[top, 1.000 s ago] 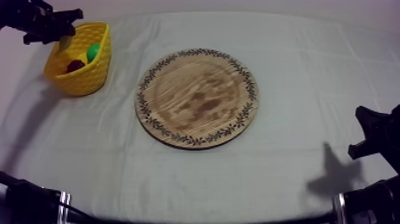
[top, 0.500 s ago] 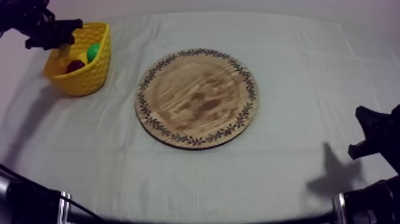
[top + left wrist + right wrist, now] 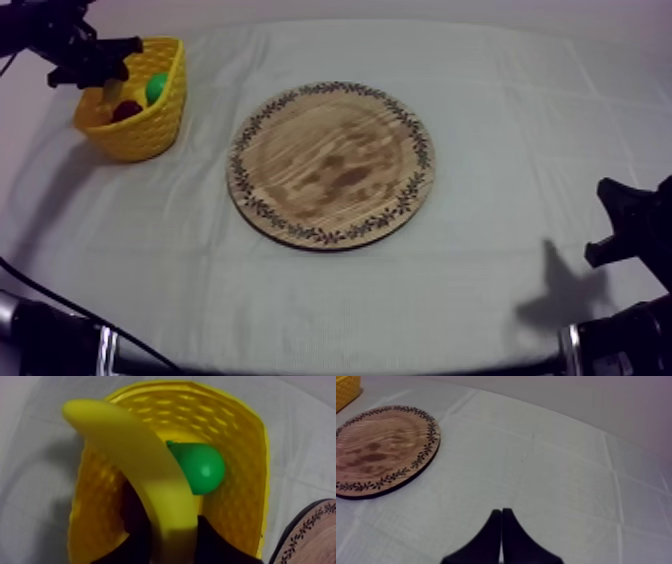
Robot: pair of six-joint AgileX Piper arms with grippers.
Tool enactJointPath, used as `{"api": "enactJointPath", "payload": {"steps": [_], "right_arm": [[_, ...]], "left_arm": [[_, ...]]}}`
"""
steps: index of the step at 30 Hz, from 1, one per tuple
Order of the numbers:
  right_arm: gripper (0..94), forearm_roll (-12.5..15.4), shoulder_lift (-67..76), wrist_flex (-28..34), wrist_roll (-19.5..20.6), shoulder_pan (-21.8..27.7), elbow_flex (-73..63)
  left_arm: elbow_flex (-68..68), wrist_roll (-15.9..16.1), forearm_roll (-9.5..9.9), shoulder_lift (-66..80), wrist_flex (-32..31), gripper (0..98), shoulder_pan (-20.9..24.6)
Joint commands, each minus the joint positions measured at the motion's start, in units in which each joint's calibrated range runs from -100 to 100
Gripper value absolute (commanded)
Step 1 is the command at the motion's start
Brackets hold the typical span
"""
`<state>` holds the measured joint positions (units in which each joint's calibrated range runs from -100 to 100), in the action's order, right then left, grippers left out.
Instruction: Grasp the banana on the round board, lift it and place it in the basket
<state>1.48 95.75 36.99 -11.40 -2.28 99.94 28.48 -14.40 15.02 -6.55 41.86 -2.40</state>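
A grey-white cloth (image 3: pixel 520 110) is covering the table. The banana (image 3: pixel 145 476) is hanging over the yellow basket (image 3: pixel 240 451), clamped between the fingers of the left gripper (image 3: pixel 175 538). A green pear (image 3: pixel 202 466) and a small red fruit (image 3: pixel 126 110) are lying inside the basket. The wooden board (image 3: pixel 332 165) is sitting mid-table. The right gripper (image 3: pixel 501 521) is resting to the right of the board, its fingers pressed together and holding nothing.

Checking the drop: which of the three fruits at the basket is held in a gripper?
The banana: my left gripper is shut on it above the yellow basket, while the pear and small red fruit lie inside.
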Motion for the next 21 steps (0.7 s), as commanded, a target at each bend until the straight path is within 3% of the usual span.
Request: {"api": "enactJointPath", "payload": {"steps": [1,3,7,11,15,21], "right_arm": [[0.3,0.0,0.0,0.0,0.0,0.0,0.0],[0.3,0.0,0.0,0.0,0.0,0.0,0.0],[0.3,0.0,0.0,0.0,0.0,0.0,0.0],[0.3,0.0,0.0,0.0,0.0,0.0,0.0],[0.3,0.0,0.0,0.0,0.0,0.0,0.0],[0.3,0.0,0.0,0.0,0.0,0.0,0.0]], "left_arm": [[-0.2,-0.1,-0.02,0.0,0.1,0.2,0.0],[-0.4,-0.4,-0.04,0.1,0.1,4.6,-0.1],[0.5,-1.1,-0.04,0.4,0.3,38.8,-0.2],[0.9,-1.4,-0.26,0.8,1.6,58.4,-0.3],[0.9,-1.7,-0.44,1.1,2.8,66.0,-0.4],[1.3,-2.0,-0.65,1.9,3.5,69.0,-0.4]]}}
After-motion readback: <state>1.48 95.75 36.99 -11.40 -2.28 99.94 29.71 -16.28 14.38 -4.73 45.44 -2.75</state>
